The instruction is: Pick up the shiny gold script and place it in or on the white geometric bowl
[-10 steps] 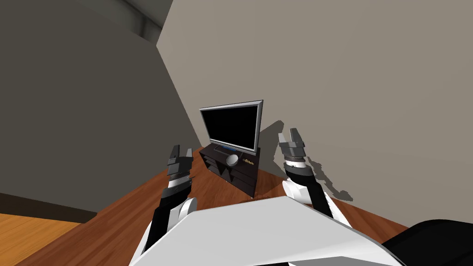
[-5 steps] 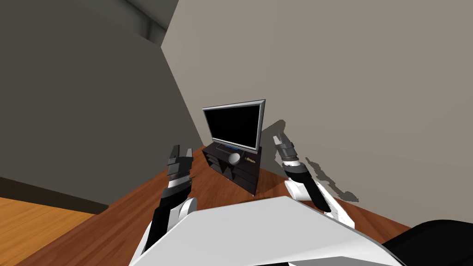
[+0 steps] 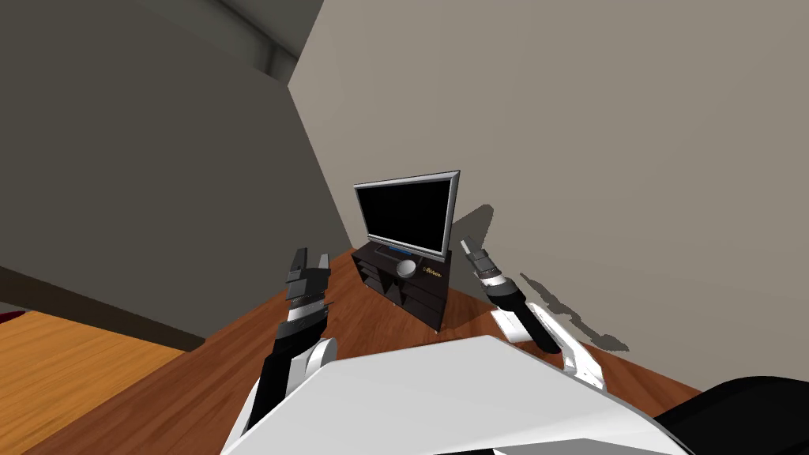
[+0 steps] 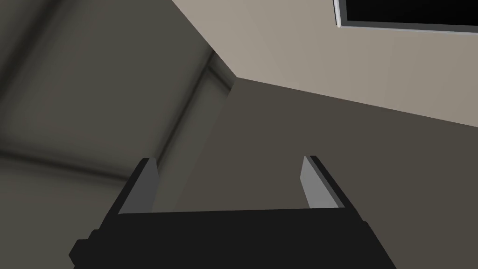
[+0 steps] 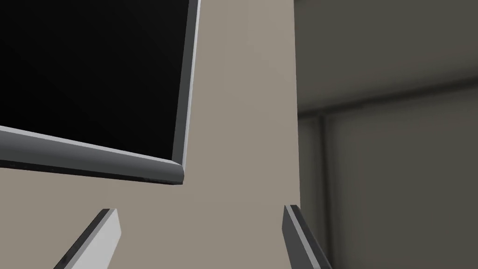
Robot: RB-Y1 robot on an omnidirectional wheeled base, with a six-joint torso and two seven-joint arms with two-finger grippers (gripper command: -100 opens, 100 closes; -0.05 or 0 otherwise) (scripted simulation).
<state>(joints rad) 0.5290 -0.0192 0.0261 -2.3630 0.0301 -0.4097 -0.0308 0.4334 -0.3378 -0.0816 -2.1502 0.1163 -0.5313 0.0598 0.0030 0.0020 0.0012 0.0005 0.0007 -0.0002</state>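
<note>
Gold script [image 3: 427,272]: small shiny gold lettering, too small to read. It lies on the top of a low black TV stand [image 3: 411,298], at the end nearer the right gripper. It sits ahead of both grippers and between them, apart from each, closer to the right one.

White geometric bowl [image 3: 406,268]: round, pale grey-white, on the same top. It is just beside the script on the side toward the left gripper; whether they touch cannot be told.

Flat-screen television [image 3: 408,212]: black screen, silver-grey frame, upright on the stand behind bowl and script. In the right wrist view its lower corner [image 5: 179,168] hangs just beyond the fingertips.

Right gripper [image 3: 468,246]: raised in the air beside the stand's end, empty. Its two thin grey fingers [image 5: 105,233] are spread wide, with nothing between them.

Left gripper [image 3: 310,261]: raised on the far side of the stand from the right one, well apart from the bowl. Its fingers [image 4: 312,184] are spread apart, holding nothing.

Reddish-brown wooden floor [image 3: 229,355]: under the stand and both arms.

Beige wall [image 3: 600,158]: behind the television and beyond the right gripper.

Dark grey wall [image 3: 158,174]: beyond the left gripper.
</note>
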